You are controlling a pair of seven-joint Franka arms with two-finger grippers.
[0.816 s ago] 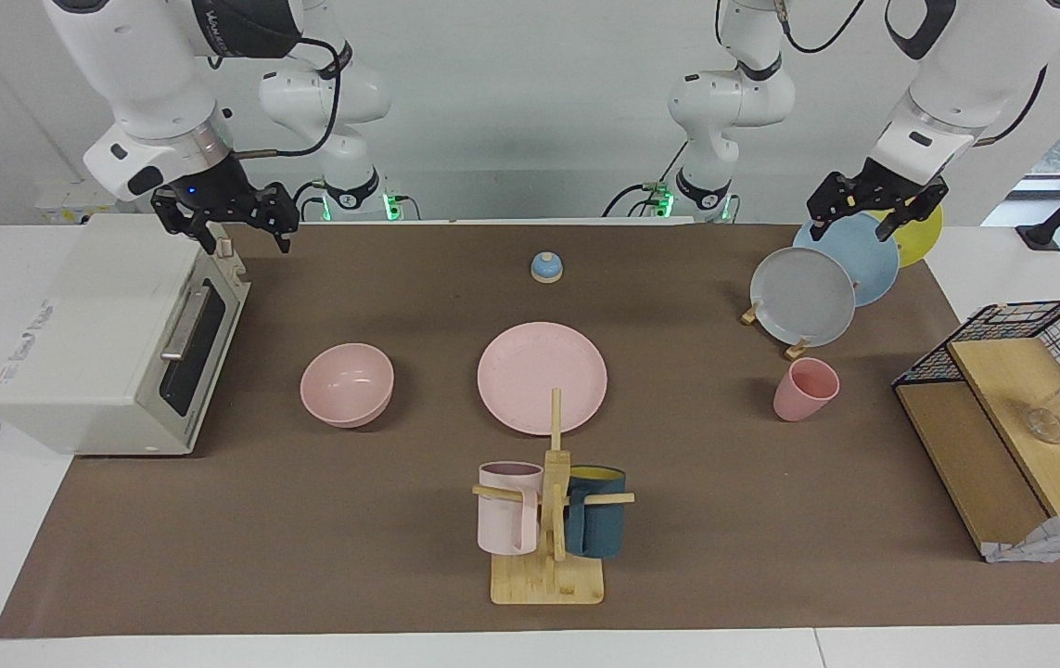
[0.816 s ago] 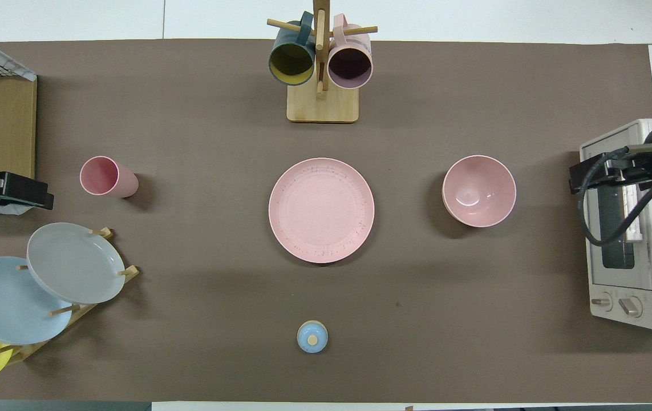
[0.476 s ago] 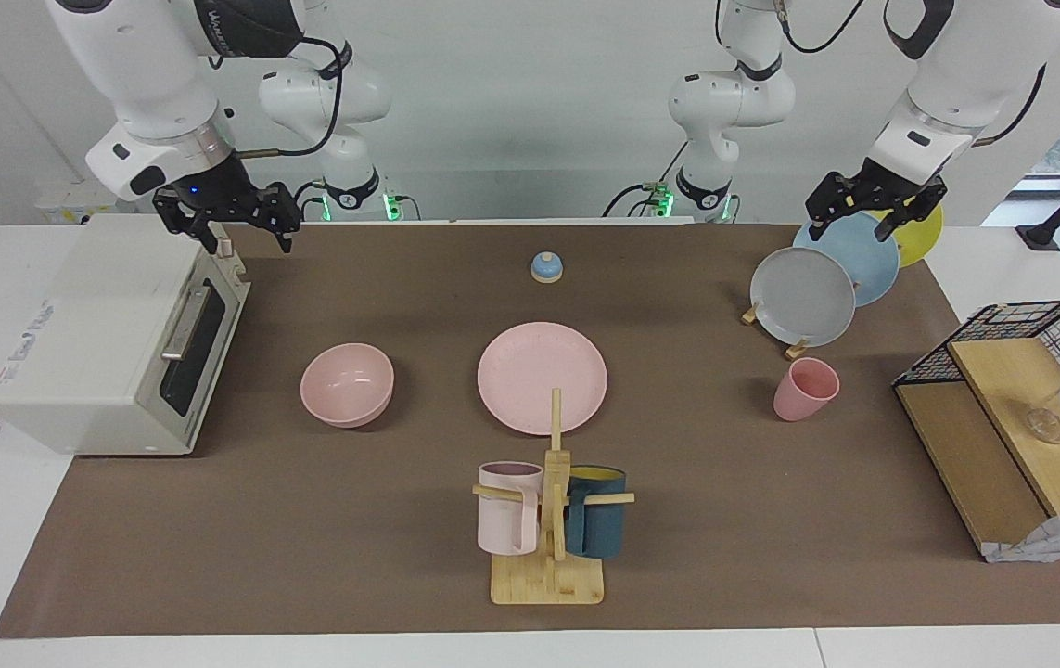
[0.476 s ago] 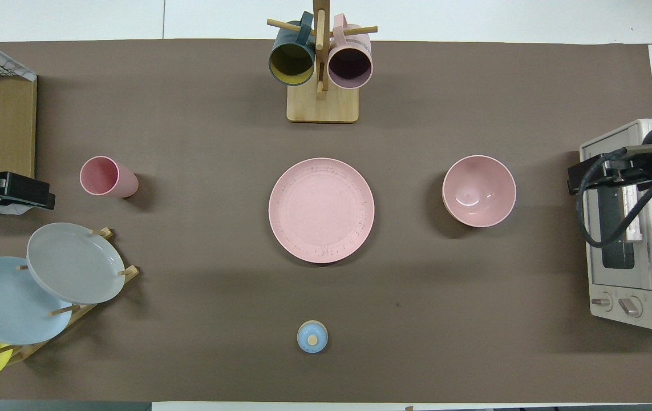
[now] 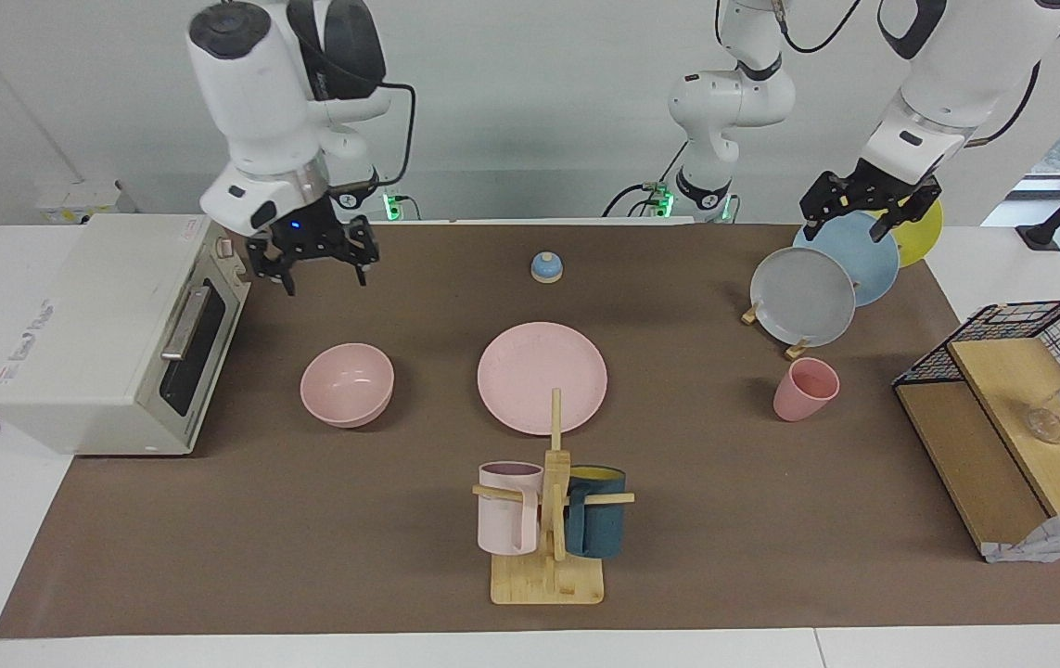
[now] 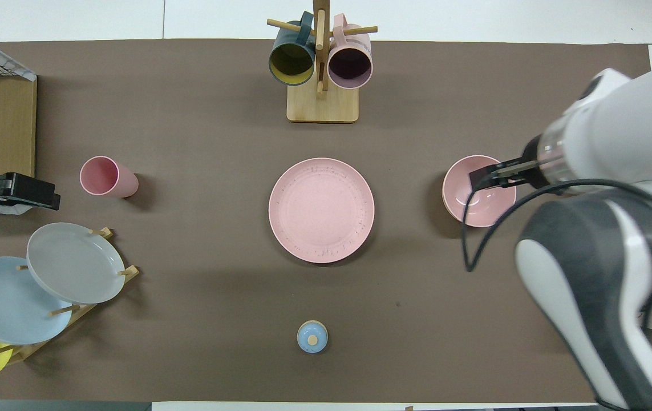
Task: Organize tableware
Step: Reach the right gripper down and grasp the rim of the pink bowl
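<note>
A: Right gripper (image 5: 317,266)?
B: Raised beside the toaster oven (image 5: 112,334), over the pink bowl (image 5: 347,383). Fingers spread apart, empty. From overhead its tip covers the bowl's rim, but the facing view shows it well above, not touching.

A: Left gripper (image 5: 868,211)?
B: Raised over the pink cup, beside the rack of plates. Fingers apart, nothing between them.

A: Pink set relative to the grippers?
B: Bowl upright on the mat, below the right gripper. Pink plate (image 5: 542,377) flat at mid-table, between the two grippers and well apart from both. Pink cup (image 5: 805,390) upright, just beside the plate rack, farther from the robots than the grey plate.

A: Other items?
B: Mug tree (image 5: 551,520) with a pale pink mug (image 5: 508,507) and a dark blue mug (image 5: 596,511); small blue bell (image 5: 546,267).
</note>
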